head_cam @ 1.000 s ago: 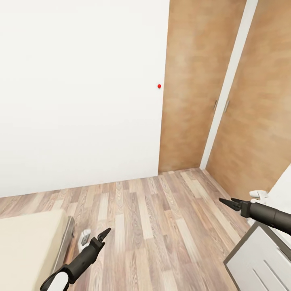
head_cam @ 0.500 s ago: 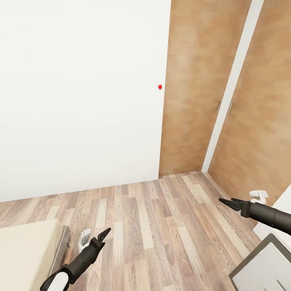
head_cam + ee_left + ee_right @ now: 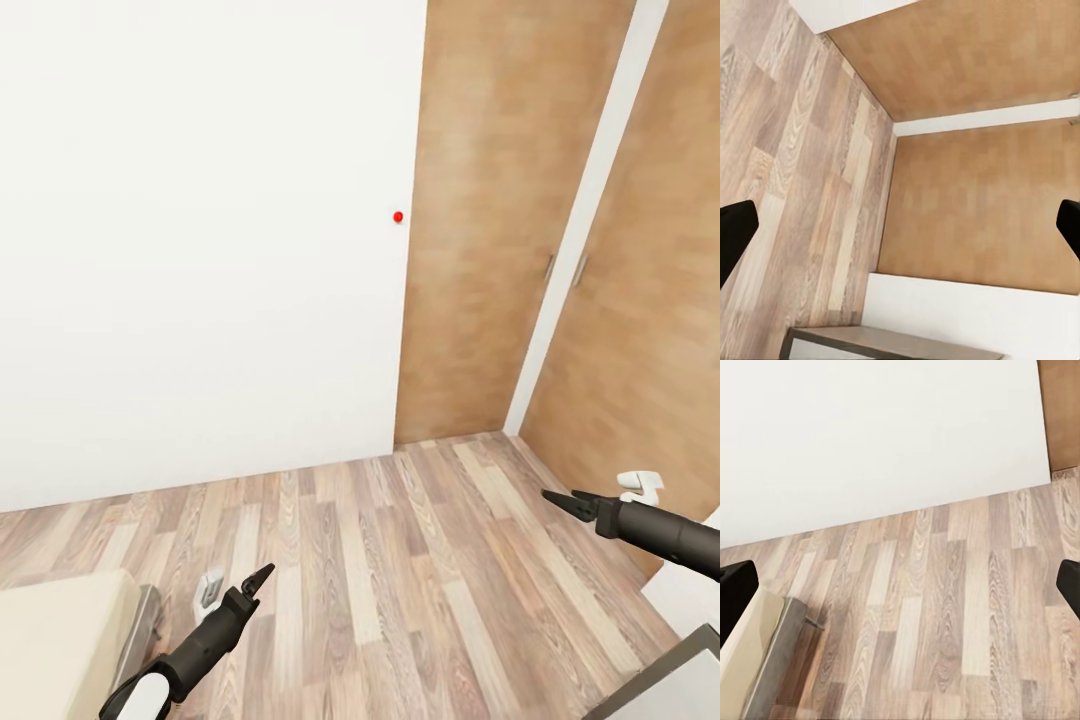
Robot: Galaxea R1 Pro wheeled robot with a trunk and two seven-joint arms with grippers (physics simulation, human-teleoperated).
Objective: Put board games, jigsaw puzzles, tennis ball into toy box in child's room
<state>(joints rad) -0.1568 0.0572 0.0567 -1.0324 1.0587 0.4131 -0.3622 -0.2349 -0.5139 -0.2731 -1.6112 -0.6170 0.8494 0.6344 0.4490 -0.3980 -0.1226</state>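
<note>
Wood-plank floor (image 3: 400,560), smooth wooden wardrobe doors (image 3: 490,220)

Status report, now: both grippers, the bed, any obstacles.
Left gripper open, empty, over wood-plank floor. Right gripper open, empty. Beige-mattress bed corner low left. White wall and wooden wardrobe doors ahead.

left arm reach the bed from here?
Probably yes for the near corner: the left hand hangs over bare wood floor, with the bed close at its outer side and nothing between. Its fingers stand apart and empty, but point away, toward the wardrobe doors.
</note>
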